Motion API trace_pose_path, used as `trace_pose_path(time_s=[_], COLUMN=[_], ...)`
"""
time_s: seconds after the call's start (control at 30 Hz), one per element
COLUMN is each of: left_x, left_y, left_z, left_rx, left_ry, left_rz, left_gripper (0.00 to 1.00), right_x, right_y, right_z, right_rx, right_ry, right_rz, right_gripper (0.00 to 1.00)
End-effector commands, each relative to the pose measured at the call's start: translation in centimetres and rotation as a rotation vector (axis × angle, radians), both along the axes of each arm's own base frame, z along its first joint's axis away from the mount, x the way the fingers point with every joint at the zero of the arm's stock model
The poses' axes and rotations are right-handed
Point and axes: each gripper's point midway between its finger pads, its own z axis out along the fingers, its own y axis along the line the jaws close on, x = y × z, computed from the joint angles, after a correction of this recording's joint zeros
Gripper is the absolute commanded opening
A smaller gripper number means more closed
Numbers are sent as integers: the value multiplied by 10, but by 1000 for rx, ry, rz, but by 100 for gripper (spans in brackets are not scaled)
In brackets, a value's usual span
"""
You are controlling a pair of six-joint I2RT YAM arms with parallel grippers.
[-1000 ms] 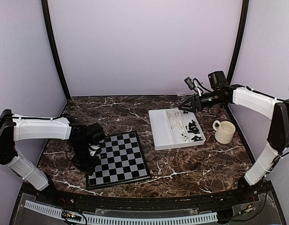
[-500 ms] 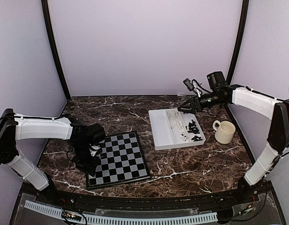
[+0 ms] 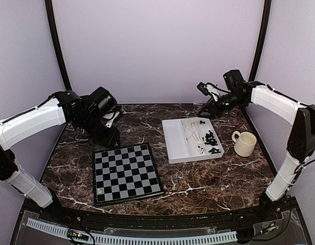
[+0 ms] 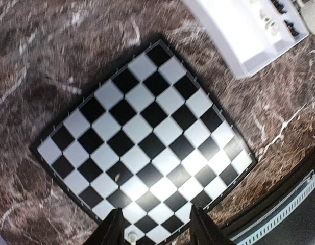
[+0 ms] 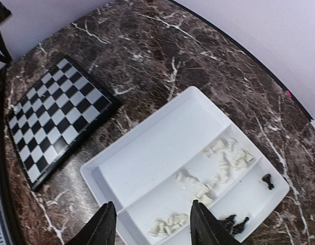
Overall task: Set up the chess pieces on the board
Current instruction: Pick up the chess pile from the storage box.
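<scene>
The left gripper (image 4: 156, 232) is hanging spread and empty above the board's (image 3: 127, 173) far-left edge. One white piece (image 3: 99, 191) is standing on the board's left edge, one square beyond the near-left corner, and the other squares are showing bare. Right of the board, a tray (image 3: 176, 140) is holding the other chess pieces (image 3: 208, 139). Farther right and beyond the board, the right gripper (image 5: 153, 227) is hovering open and empty. Nearly the whole setup is waiting to be done.

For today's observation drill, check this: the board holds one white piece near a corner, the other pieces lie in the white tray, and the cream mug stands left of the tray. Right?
No: the cream mug stands right of the white tray, as the top external view shows. The rest holds: one white piece near a board corner, the other pieces in the tray.
</scene>
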Motion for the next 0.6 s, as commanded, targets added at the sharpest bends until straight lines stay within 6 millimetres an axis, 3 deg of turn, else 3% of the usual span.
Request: trace_pose_path(time_s=[0.0,0.1,0.23,0.37,0.57], left_x=[54,82,93,99,103], left_y=[-37,-75,-117,-138,-145], left_z=[45,65,73,64,52], left_rx=[-107,-247,-403,-457,-471], left_ry=[-256,-367,-386,-360,-345], left_rz=[-72,-113,-191,-228,-230], left_gripper=[46,46,46,46,46], right_x=[12,7,5,15,33], right_y=[-26,-30,-32,-32,-14], right_z=[-49,-78,-112,-131,-144], right_rx=[-273,-384,-497,-545,-551], right_ry=[-13,1,4,3,30], right_rz=[-17,45,130,146,160], right_gripper=[48,44,39,38,35])
